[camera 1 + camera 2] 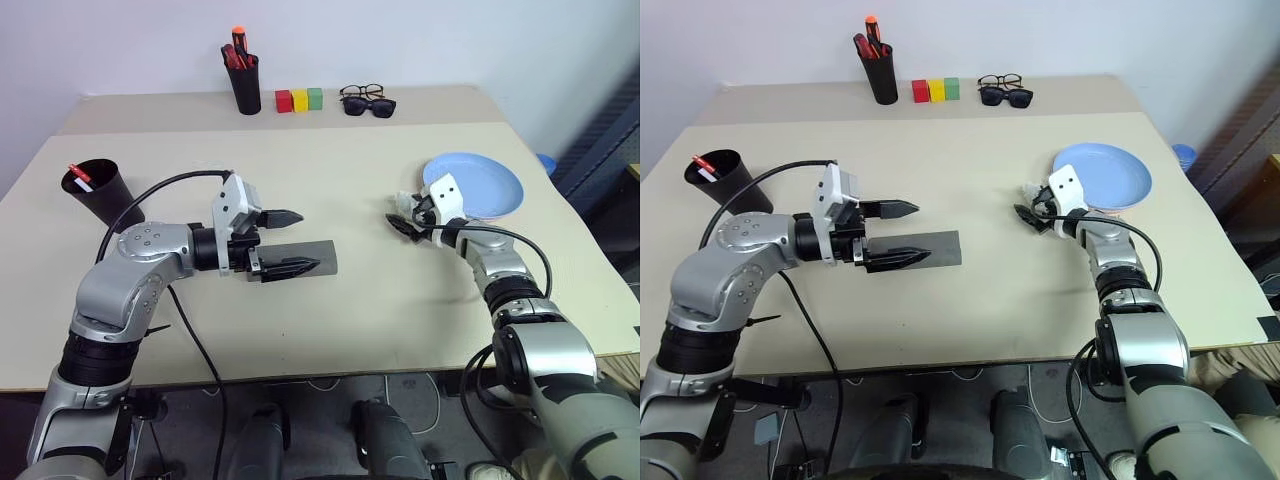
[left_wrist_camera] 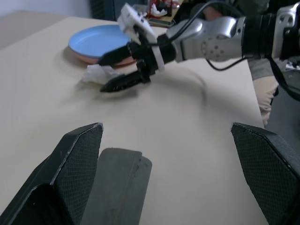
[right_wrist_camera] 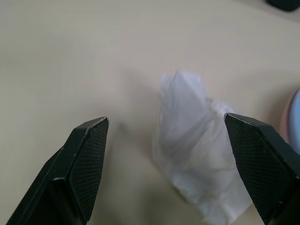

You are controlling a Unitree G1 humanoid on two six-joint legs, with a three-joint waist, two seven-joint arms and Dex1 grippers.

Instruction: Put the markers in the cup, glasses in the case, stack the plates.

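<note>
The right wrist view shows a crumpled white tissue (image 3: 199,150) between the right gripper's (image 1: 400,222) wide jaws. On the beige desk (image 1: 380,300), the left gripper (image 1: 285,242), jaws wide, hovers over the grey rectangular case (image 1: 315,255). The light blue round plate (image 1: 485,183) sits on the salmon pink plate (image 2: 101,59).

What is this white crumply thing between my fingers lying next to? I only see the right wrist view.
Observer: The white wad lies beside the blue plate, which sits stacked on the pink plate.
Operator: Where's my other hand?
Observer: The left gripper is open over the grey case, mid-table.
Operator: And the markers?
Observer: A red-capped marker stands in the black cup near the table's left edge.
</note>
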